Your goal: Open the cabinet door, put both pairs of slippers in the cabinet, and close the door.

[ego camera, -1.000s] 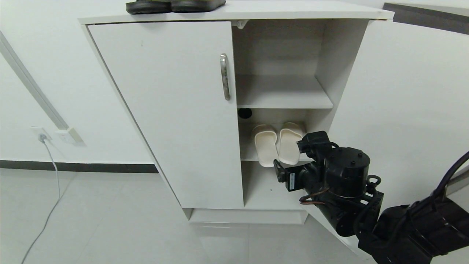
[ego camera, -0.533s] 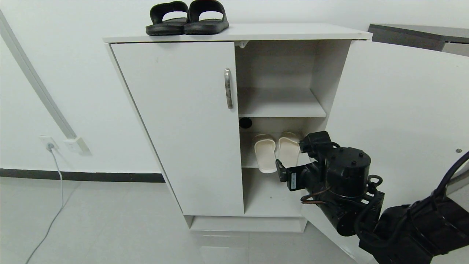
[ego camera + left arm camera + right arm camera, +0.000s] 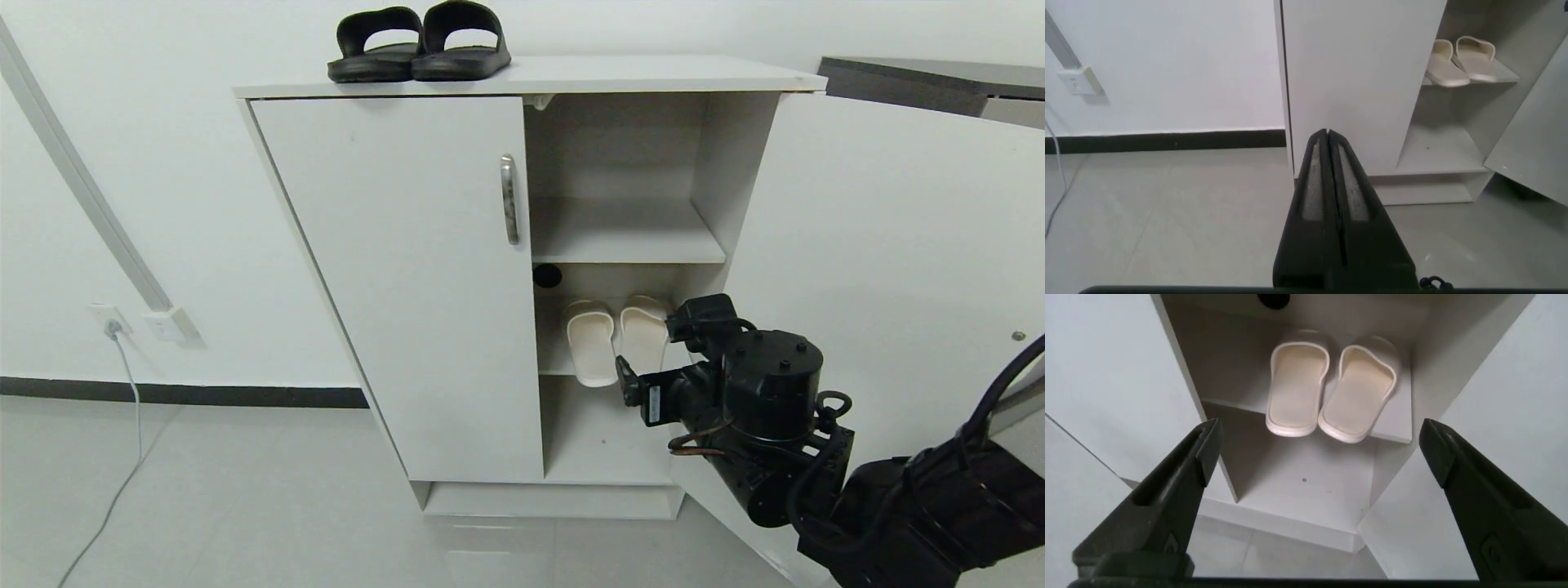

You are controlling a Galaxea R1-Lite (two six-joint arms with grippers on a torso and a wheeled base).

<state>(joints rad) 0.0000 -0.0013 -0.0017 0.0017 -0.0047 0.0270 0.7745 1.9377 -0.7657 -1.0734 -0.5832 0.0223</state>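
White slippers point(image 3: 614, 339) stay on the middle shelf point(image 3: 553, 347) of the cabinet point(image 3: 384, 286), toes pointing inward, lengths front-to-back; black slippers point(image 3: 420, 45) remain on top. Right hand point(image 3: 1319, 433) hangs spread before them; left hand point(image 3: 1327, 163) is pressed together.

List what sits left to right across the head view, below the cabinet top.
wall socket → closed door → white slippers → open door

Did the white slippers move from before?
No. The white slippers lie on the same middle shelf, just under the dark hole; the whole head view shifted, so the camera moved.
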